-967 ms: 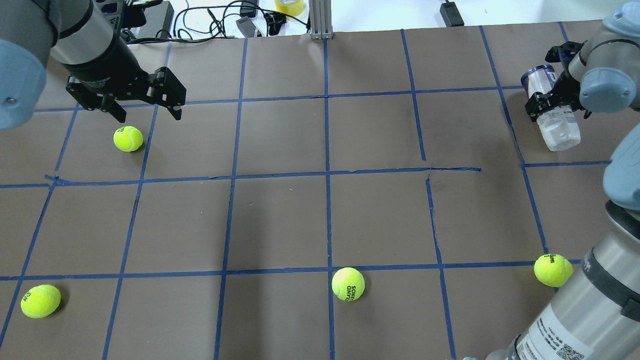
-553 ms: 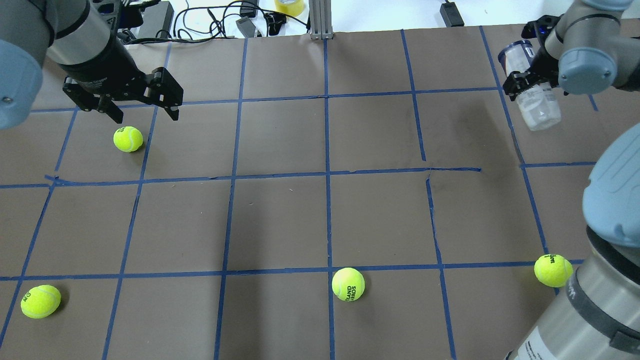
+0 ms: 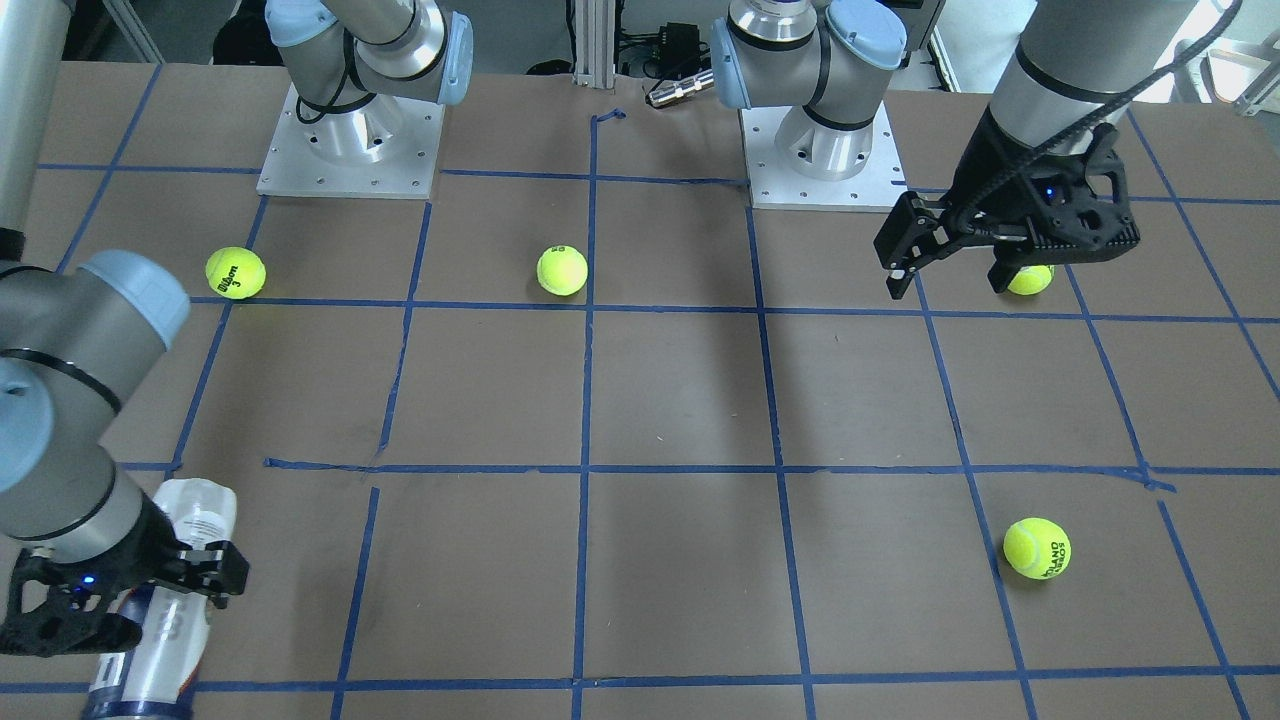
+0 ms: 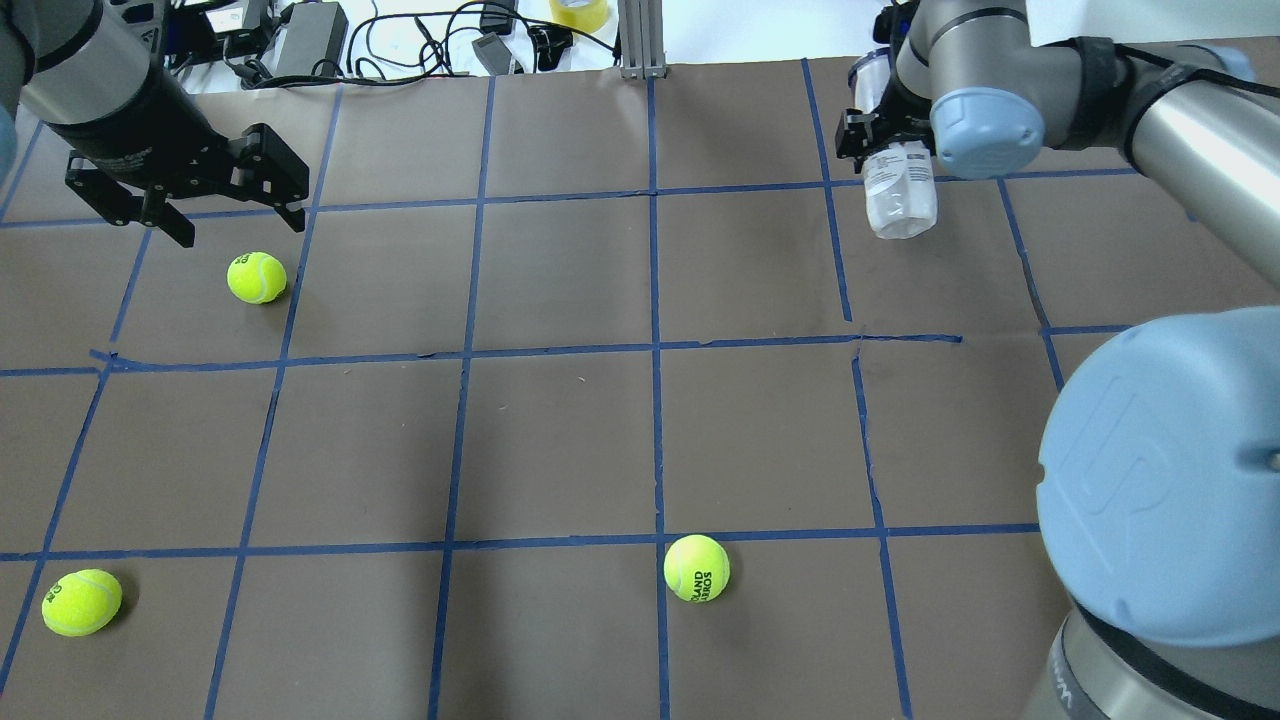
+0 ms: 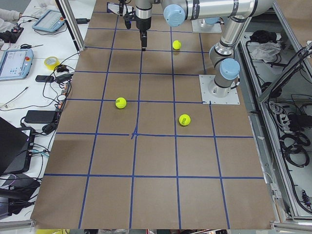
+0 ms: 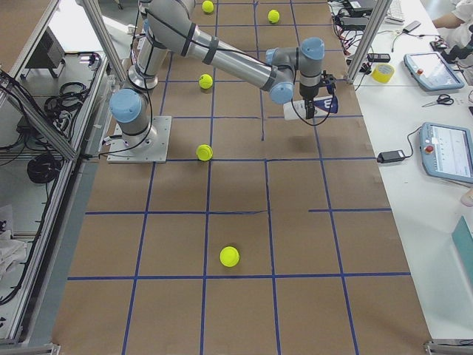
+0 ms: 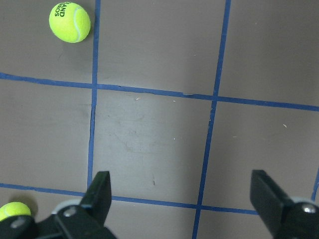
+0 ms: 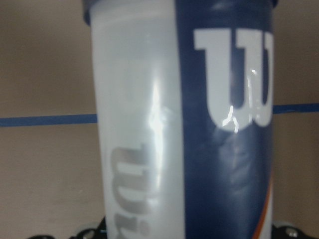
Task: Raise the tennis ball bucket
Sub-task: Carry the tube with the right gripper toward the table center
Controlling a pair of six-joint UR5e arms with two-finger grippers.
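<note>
The tennis ball bucket (image 4: 900, 195) is a clear tube with a navy-and-white Wilson label. My right gripper (image 4: 880, 150) is shut on it and holds it tilted above the table's far right part. It fills the right wrist view (image 8: 199, 124). It also shows in the front-facing view (image 3: 195, 525) and the exterior right view (image 6: 310, 109). No balls show inside it. My left gripper (image 4: 240, 225) is open and empty, high above the far left squares, beside a tennis ball (image 4: 257, 277). In the left wrist view, my left gripper (image 7: 182, 199) has its jaws wide apart over bare table.
Three loose tennis balls lie on the brown gridded table (image 4: 560, 440): far left, near left (image 4: 82, 602), near middle (image 4: 697, 568). A fourth (image 3: 236, 273) sits by the right arm's base. Cables, power bricks (image 4: 310, 35), a tape roll (image 4: 580, 12) and a metal post (image 4: 640, 40) line the far edge.
My right gripper has carried the tube leftward and toward the far edge of the table. My left gripper has drifted left and stays open.
</note>
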